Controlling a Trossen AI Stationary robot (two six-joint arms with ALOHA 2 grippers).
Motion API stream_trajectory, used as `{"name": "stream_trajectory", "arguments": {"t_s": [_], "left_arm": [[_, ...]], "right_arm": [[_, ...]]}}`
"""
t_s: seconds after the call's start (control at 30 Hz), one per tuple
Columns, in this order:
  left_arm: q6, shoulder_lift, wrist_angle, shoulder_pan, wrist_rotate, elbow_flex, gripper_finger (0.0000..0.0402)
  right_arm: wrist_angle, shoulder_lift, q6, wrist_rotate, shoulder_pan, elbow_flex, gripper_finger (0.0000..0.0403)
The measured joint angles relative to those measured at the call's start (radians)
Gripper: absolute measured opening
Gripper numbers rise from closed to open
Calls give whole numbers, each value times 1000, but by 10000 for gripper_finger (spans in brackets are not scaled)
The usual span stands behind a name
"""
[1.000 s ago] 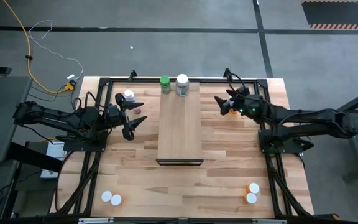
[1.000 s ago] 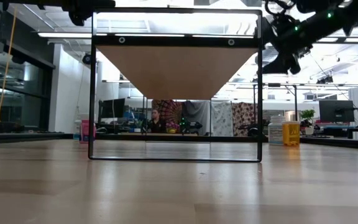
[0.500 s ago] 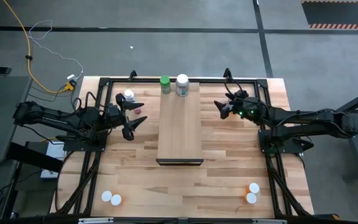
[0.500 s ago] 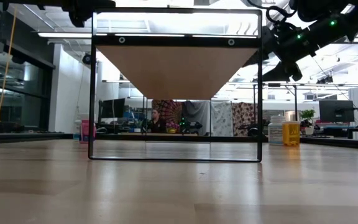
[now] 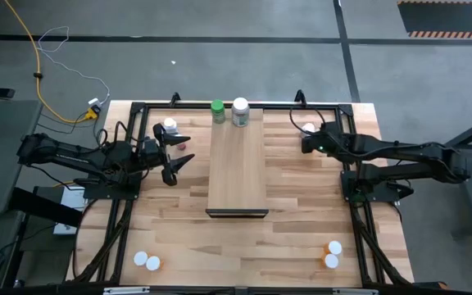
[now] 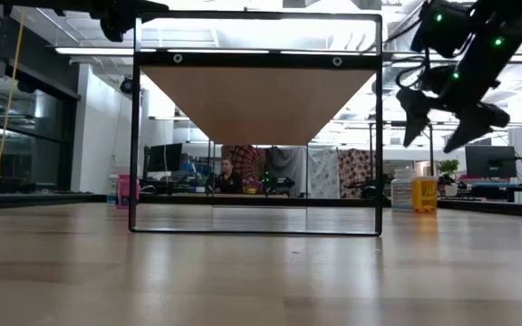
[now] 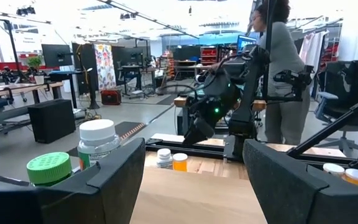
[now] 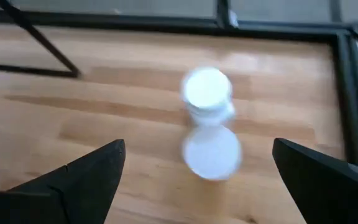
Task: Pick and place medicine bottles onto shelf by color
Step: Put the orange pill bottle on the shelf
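Right hand spread wide, poised directly above two upright white-capped bottles standing between its fingers; left hand also spread, farther off.

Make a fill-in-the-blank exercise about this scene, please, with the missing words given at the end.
1. On the far end of the shelf stand ___ bottles.
2. The bottle beside the white-capped bottle has a ___ cap.
3. The right gripper looks down on two caps, both ___ in colour.
4. The left gripper hovers with its fingers ___.

Missing words: two; green; white; open
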Motion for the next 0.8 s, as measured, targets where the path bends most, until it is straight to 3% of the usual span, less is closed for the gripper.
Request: {"name": "stream_trajectory", "arguments": {"t_s": [0.5, 0.8], "left_arm": [[0, 0, 0, 0, -1, 0, 262], [0, 0, 0, 0, -3, 0, 262]], "right_arm": [[143, 272, -94, -107, -133, 0, 398], [143, 295, -75, -107, -172, 0, 398]]}}
